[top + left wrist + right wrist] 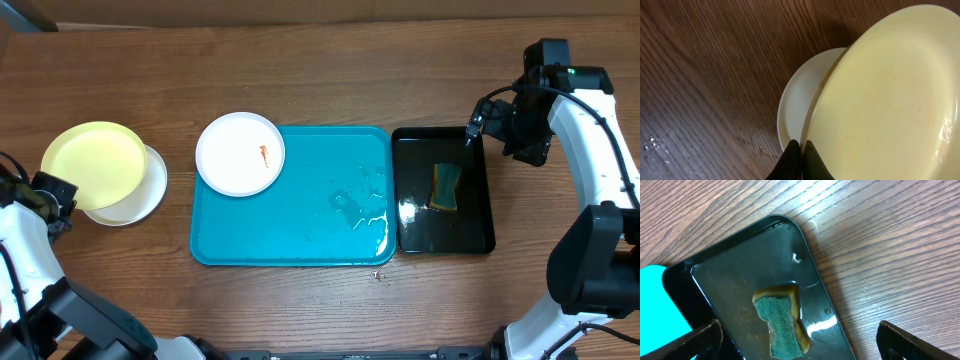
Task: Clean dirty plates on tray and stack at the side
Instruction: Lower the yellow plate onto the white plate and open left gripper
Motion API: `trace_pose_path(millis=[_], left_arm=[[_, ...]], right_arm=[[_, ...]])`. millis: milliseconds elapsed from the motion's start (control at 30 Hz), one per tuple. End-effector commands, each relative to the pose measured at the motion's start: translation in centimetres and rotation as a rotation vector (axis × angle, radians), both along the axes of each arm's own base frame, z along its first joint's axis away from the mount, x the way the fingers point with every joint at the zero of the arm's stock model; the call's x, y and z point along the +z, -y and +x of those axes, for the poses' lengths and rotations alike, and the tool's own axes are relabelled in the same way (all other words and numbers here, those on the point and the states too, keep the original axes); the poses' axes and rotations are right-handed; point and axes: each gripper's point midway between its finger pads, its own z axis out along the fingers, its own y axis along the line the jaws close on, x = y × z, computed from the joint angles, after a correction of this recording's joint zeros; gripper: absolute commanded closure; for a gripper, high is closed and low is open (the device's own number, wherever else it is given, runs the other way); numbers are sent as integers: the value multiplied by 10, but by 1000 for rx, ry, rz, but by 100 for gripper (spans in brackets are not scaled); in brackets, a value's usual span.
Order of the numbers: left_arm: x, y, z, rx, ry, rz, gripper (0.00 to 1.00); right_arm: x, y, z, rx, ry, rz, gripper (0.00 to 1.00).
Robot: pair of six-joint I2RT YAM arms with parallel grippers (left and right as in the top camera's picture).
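A pale yellow plate point(93, 164) is held in the air above a white plate point(150, 192) on the table at the far left. My left gripper point(802, 150) is shut on the yellow plate's rim point(890, 100), with the white plate point(800, 97) beneath. A second white plate point(240, 152) with an orange-red smear rests on the top-left corner of the turquoise tray point(300, 240). My right gripper point(800, 340) is open and empty above the black tray, near its far right corner point(500, 125).
A glossy black tray point(470, 235) stands right of the turquoise tray and holds a green-and-yellow sponge point(446, 187), also in the right wrist view point(782, 325). Water droplets point(360, 205) lie on the turquoise tray's right side.
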Motion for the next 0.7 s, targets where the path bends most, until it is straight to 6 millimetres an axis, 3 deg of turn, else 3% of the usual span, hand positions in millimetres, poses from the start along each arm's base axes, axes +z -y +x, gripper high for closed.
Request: trace_pose_path(millis=[0, 33, 67, 133, 167, 300, 433, 600, 667], left_arm=[[0, 3, 3, 0, 22, 0, 95], [-2, 4, 4, -3, 20, -1, 90], [-4, 5, 4, -4, 17, -1, 75], [-6, 6, 7, -12, 20, -5, 34], [-6, 9, 10, -22, 29, -13, 28], [-2, 32, 29, -121, 100, -82, 25], [0, 72, 48, -256, 140, -162, 28], [-4, 135, 68, -493, 84, -152, 47], [-9, 154, 72, -545, 47, -141, 48]], right_arm=[[8, -1, 3, 2, 28, 3, 0], [8, -1, 3, 2, 28, 3, 0], [8, -1, 3, 2, 28, 3, 0], [8, -1, 3, 2, 28, 3, 0], [8, -1, 3, 2, 28, 3, 0], [8, -1, 3, 2, 28, 3, 0], [8, -1, 3, 2, 28, 3, 0], [8, -1, 3, 2, 28, 3, 0], [8, -1, 3, 2, 28, 3, 0]])
